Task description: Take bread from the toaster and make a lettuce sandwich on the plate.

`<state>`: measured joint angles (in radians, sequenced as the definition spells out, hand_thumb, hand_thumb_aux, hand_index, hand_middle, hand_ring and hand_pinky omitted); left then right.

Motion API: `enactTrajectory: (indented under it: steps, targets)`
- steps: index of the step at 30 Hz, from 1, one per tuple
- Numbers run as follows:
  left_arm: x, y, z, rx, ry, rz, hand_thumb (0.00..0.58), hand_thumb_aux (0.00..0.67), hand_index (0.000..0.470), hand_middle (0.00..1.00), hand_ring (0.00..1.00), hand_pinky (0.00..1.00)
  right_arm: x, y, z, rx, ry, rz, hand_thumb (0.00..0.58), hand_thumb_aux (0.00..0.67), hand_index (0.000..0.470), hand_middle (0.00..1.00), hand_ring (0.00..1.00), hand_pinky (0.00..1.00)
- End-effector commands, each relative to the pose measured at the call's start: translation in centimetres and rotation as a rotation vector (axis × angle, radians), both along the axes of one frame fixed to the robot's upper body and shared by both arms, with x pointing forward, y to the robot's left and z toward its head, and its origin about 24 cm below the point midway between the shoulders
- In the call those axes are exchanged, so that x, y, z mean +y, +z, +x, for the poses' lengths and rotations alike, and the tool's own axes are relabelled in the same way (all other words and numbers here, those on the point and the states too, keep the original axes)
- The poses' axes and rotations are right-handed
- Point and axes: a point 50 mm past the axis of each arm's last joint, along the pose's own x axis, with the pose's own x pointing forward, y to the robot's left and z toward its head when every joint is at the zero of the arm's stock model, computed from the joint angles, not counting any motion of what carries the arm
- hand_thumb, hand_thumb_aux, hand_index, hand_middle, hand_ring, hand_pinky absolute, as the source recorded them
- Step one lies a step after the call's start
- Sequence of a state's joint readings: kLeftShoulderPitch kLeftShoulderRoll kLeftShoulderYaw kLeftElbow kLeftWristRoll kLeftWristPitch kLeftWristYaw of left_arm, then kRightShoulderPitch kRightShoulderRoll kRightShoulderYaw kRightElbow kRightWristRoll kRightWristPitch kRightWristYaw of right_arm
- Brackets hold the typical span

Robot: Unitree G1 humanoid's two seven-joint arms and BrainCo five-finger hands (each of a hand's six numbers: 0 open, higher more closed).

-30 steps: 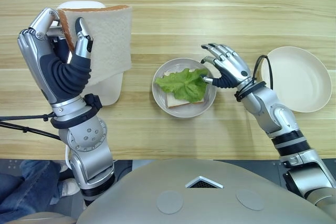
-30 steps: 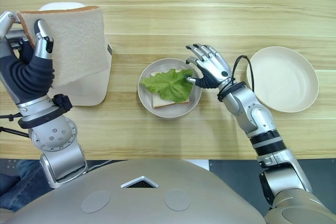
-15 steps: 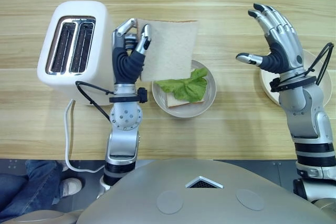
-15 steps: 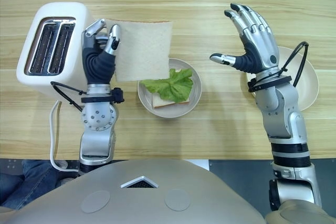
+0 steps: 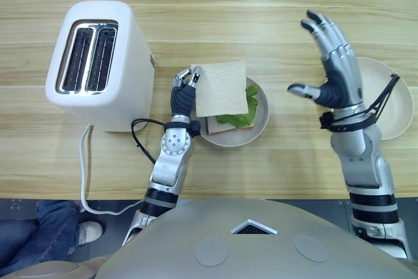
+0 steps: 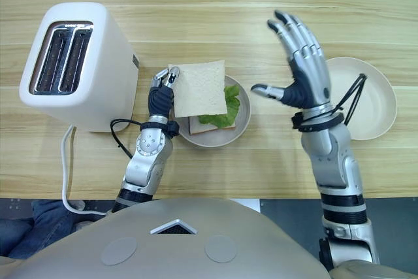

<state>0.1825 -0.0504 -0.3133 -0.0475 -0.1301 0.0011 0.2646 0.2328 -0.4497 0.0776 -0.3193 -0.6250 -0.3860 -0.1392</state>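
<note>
I've got my left hand [image 5: 184, 93] pinching bread [image 5: 222, 88] over the lettuce [image 5: 236, 119] on the plate [image 5: 235, 141]; right hand [image 5: 335, 78] spread wide, empty, to the right.

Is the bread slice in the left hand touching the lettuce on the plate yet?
Cannot tell. Both eye views look down on the bread slice, which covers most of the lettuce; any gap beneath is hidden.
</note>
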Motion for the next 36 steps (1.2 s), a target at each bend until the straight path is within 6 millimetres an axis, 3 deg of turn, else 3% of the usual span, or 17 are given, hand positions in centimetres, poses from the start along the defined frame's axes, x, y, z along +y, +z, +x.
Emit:
enactTrajectory:
  steps: [1, 5, 12, 16, 20, 26, 36]
  targets:
    - [-6.5, 1.8, 0.2, 0.052, 0.028, -0.326, 0.580, 0.670, 0.470, 1.00, 1.00, 1.00, 3.7, -2.6, -2.9, 0.085, 0.176, -0.032, 0.000, 0.000, 0.000, 0.00, 0.00, 0.00]
    - [-7.0, 3.2, 0.5, -0.022, 0.012, -0.281, 0.580, 0.670, 0.470, 1.00, 1.00, 1.00, 5.1, -4.0, -4.0, 0.141, 0.274, -0.113, 0.000, 0.000, 0.000, 0.00, 0.00, 0.00]
    - [-5.0, 8.8, 0.5, -0.341, 0.060, -0.086, 0.580, 0.670, 0.470, 1.00, 1.00, 1.00, 4.7, -4.2, -3.6, 0.147, 0.248, -0.122, 0.000, 0.000, 0.000, 0.00, 0.00, 0.00]
    - [-4.8, 10.3, 0.4, -0.393, 0.071, -0.057, 0.580, 0.670, 0.470, 1.00, 1.00, 1.00, 4.3, -3.6, -3.6, 0.109, 0.218, -0.109, 0.000, 0.000, 0.000, 0.00, 0.00, 0.00]
    - [-5.8, 9.9, 0.1, -0.375, 0.029, 0.034, 0.580, 0.670, 0.470, 1.00, 1.00, 1.00, 3.6, -2.7, -3.4, 0.052, 0.169, -0.102, 0.000, 0.000, 0.000, 0.00, 0.00, 0.00]
    - [-7.4, 6.8, -0.2, -0.267, -0.047, 0.095, 0.580, 0.670, 0.470, 1.00, 1.00, 1.00, 2.7, -1.5, -3.3, -0.038, 0.095, -0.102, 0.000, 0.000, 0.000, 0.00, 0.00, 0.00]
    - [-6.9, 4.4, -0.2, -0.179, -0.050, 0.156, 0.580, 0.670, 0.470, 1.00, 1.00, 1.00, 2.4, -2.7, -3.0, 0.026, 0.081, -0.151, 0.000, 0.000, 0.000, 0.00, 0.00, 0.00]
